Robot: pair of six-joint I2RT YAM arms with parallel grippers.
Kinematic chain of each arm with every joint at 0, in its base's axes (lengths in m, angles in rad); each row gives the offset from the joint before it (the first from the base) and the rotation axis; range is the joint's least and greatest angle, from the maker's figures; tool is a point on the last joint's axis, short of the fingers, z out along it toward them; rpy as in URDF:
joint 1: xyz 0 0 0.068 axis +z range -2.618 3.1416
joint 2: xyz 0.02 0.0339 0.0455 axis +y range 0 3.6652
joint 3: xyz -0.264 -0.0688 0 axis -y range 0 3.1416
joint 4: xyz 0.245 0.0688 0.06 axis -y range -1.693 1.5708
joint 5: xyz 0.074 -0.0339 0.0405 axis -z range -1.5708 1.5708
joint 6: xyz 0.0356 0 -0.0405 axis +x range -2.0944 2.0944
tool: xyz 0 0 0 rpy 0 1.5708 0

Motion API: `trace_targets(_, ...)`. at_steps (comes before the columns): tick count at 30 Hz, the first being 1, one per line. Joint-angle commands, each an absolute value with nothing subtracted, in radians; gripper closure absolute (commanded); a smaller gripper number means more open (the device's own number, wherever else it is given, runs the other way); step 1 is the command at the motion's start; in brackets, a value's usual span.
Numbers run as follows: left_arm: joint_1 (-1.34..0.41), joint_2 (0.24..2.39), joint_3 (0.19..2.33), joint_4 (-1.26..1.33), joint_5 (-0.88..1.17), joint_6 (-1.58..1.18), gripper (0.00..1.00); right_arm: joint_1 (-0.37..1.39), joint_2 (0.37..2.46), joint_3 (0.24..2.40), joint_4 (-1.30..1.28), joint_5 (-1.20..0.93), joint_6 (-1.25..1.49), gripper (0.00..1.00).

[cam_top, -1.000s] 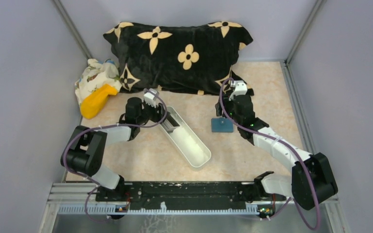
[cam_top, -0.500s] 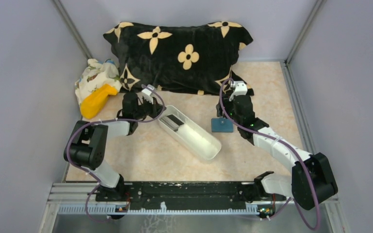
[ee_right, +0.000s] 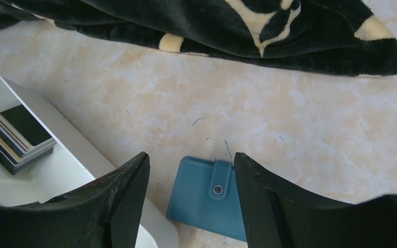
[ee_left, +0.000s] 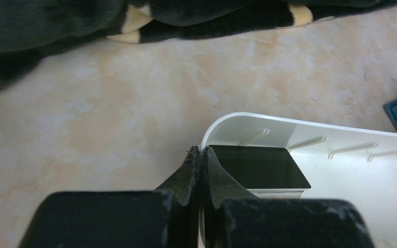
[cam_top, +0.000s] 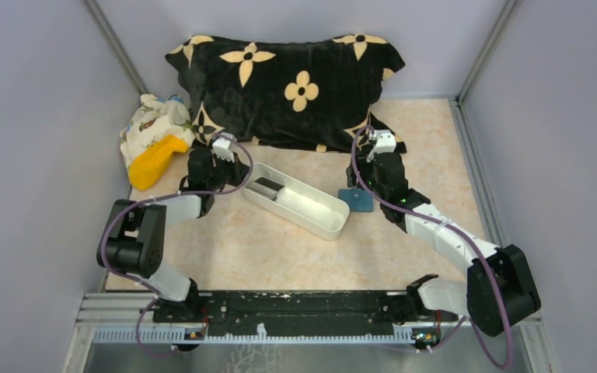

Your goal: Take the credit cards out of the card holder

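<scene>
Credit cards (ee_right: 18, 139) sit in a neat stack at the far-left end of the white tray (ee_left: 351, 196), dark one on top. The card holder (ee_right: 207, 199) lies flat on the table just beside the tray's right end. It's folded shut with the snap tab across it, so I can't tell if anything's left inside.

The left gripper (ee_left: 200, 160) is clamped on the tray's rim right next to the stack, with only the thin wall between its fingers. The right gripper (ee_right: 190, 157) hangs spread wide over the holder, gripping nothing.

My guess is the left arm's job right now is positioning the tray by that rim. If so, I'd go slow and keep the tray flat on the table, because the stack is loose and would fan out with any jerk. Watch the tray's right end too. It's close enough to shove the holder out from under the open gripper. A thin rim pinch can slip, so slide it, don't lift.
</scene>
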State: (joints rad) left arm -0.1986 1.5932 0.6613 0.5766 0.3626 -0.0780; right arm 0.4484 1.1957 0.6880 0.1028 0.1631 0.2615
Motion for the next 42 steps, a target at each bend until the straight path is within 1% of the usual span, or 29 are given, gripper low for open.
trace_targets(1, -0.163, 1.536, 0.658, 0.575, 0.184, -0.083, 1.0, 0.443, 1.159, 0.698, 0.124, 0.182, 0.255, 0.38)
trace_targets(7, -0.152, 1.483, 0.61, 0.561, -0.036, -0.113, 1.0, 0.443, 1.16, 0.694, 0.129, 0.179, 0.261, 0.38)
trace_targets(10, -0.15, 1.474, 0.596, 0.592, 0.012, -0.098, 1.0, 0.444, 1.163, 0.689, 0.135, 0.17, 0.265, 0.38)
trace_targets(15, -0.149, 1.492, 0.607, 0.603, 0.078, -0.095, 0.95, 0.443, 1.179, 0.696, 0.144, 0.148, 0.263, 0.38)
trace_targets(18, -0.147, 1.495, 0.609, 0.604, 0.092, -0.101, 0.93, 0.443, 1.245, 0.751, 0.117, 0.144, 0.269, 0.37)
trace_targets(20, -0.147, 1.492, 0.606, 0.605, 0.085, -0.105, 0.86, 0.444, 1.302, 0.798, 0.114, 0.123, 0.278, 0.37)
trace_targets(21, -0.146, 1.488, 0.603, 0.609, 0.082, -0.108, 0.81, 0.443, 1.335, 0.815, 0.127, 0.103, 0.282, 0.39)
trace_targets(23, -0.144, 1.479, 0.591, 0.617, 0.062, -0.117, 0.61, 0.442, 1.381, 0.855, 0.145, 0.074, 0.29, 0.4)
trace_targets(24, -0.143, 1.472, 0.583, 0.623, 0.051, -0.123, 0.49, 0.443, 1.403, 0.883, 0.146, 0.066, 0.291, 0.4)
trace_targets(25, -0.143, 1.467, 0.575, 0.632, 0.044, -0.127, 0.42, 0.443, 1.424, 0.907, 0.146, 0.062, 0.291, 0.4)
trace_targets(26, -0.142, 1.463, 0.567, 0.642, 0.038, -0.133, 0.37, 0.443, 1.446, 0.93, 0.143, 0.057, 0.29, 0.4)
trace_targets(27, -0.141, 1.461, 0.56, 0.649, 0.037, -0.139, 0.34, 0.443, 1.468, 0.953, 0.139, 0.055, 0.29, 0.4)
trace_targets(30, -0.141, 1.454, 0.55, 0.661, 0.054, -0.152, 0.33, 0.443, 1.551, 1.034, 0.11, 0.072, 0.286, 0.4)
trace_targets(33, -0.141, 1.456, 0.548, 0.664, 0.06, -0.157, 0.33, 0.442, 1.675, 1.11, 0.094, 0.087, 0.28, 0.49)
trace_targets(36, -0.14, 1.471, 0.56, 0.658, 0.058, -0.159, 0.32, 0.442, 1.763, 1.158, 0.091, 0.058, 0.275, 0.55)
trace_targets(39, -0.128, 1.499, 0.594, 0.642, 0.042, -0.171, 0.32, 0.442, 1.796, 1.164, 0.1, 0.01, 0.28, 0.58)
trace_targets(42, -0.094, 1.546, 0.644, 0.631, 0.072, -0.192, 0.32, 0.443, 1.798, 1.137, 0.123, -0.019, 0.291, 0.58)
